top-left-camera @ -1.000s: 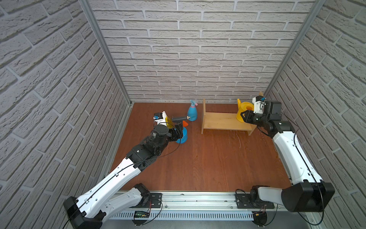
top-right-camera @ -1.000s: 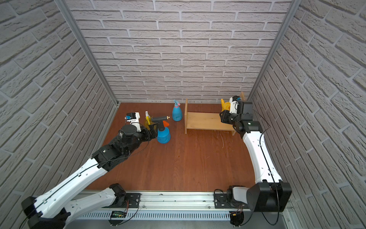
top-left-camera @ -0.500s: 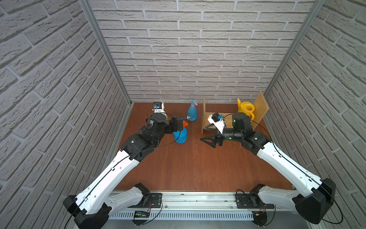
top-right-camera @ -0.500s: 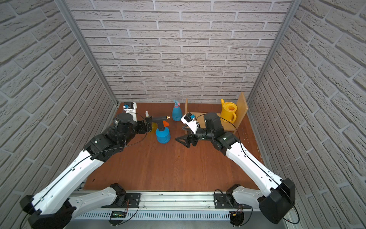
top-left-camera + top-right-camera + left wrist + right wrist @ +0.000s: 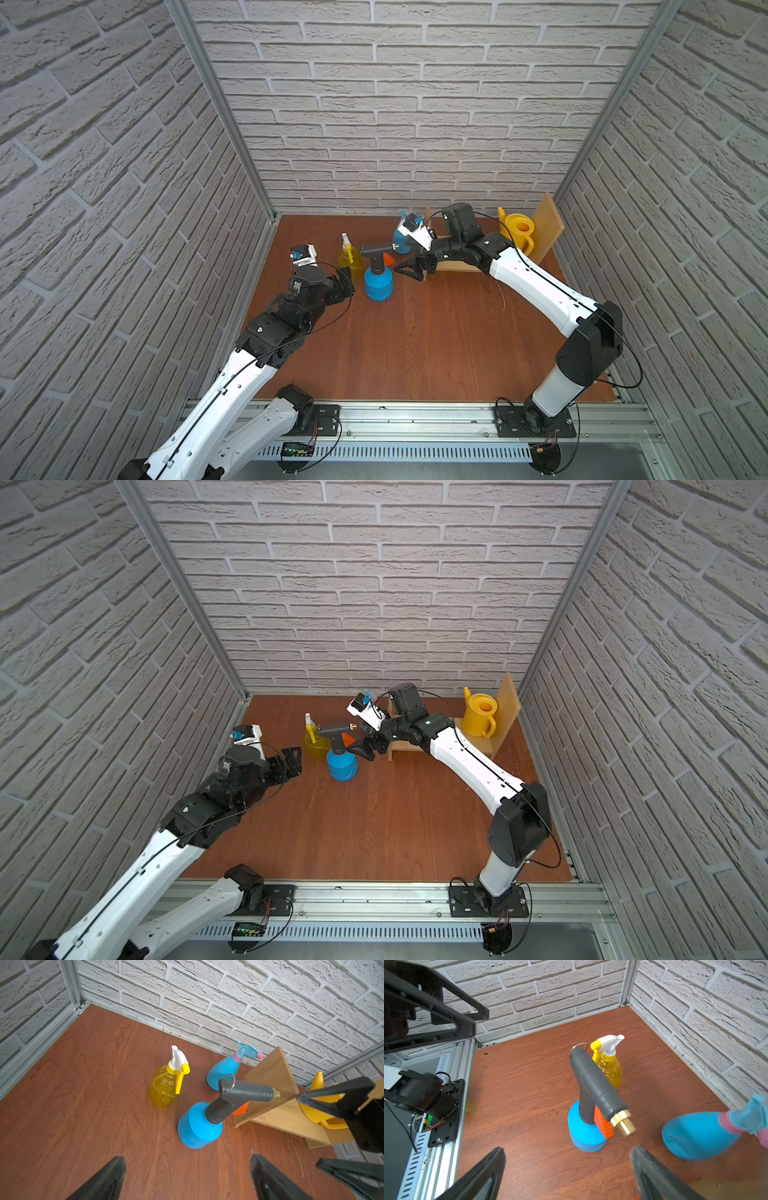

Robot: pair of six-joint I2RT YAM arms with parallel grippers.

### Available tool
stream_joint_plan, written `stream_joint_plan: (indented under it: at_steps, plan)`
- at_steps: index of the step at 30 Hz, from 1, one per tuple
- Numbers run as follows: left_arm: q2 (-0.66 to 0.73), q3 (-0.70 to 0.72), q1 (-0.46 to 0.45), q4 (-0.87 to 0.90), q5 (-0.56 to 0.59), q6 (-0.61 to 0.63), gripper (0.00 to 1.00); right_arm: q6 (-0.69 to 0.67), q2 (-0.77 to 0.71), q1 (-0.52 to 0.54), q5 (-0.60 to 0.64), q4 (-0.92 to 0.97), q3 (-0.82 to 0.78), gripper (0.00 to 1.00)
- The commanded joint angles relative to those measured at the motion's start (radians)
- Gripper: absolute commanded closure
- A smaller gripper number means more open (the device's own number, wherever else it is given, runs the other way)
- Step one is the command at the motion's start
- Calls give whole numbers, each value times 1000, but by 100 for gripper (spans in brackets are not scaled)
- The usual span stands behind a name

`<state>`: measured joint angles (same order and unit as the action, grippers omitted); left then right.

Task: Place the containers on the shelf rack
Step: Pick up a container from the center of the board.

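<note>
right end effector (image 5: 362,751): jaws apart, empty, blue pressure sprayer (image 5: 342,767) just in front of it. left end effector (image 5: 293,762): jaws apart, empty, yellow spray bottle (image 5: 312,746) just ahead. Those 2 stand on the surface (image 5: 374,820). watering can (image 5: 480,721) sits on the shelf rack (image 5: 506,712), well behind the right end effector.

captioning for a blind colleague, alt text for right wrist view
A blue pressure sprayer with grey pump top stands on the brown table before the open right gripper. A yellow spray bottle is beyond it, light-blue spray bottle nearby.
</note>
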<state>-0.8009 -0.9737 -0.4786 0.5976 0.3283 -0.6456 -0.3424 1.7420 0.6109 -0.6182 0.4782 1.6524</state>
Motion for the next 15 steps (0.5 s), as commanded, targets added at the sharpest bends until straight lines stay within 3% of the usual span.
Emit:
stream_joint_plan:
  at_steps: [1, 8, 15]
  plan:
    - [31, 15, 4, -49, -6, -5, 2, -59, 73, 0, -22, 113, 131, 5]
    - [42, 18, 3, -63, 0, 24, 2, -128, 228, -5, -50, 273, 339, 9]
    - [34, 10, 4, -82, -2, 53, 2, -155, 338, -4, -148, 342, 462, 23]
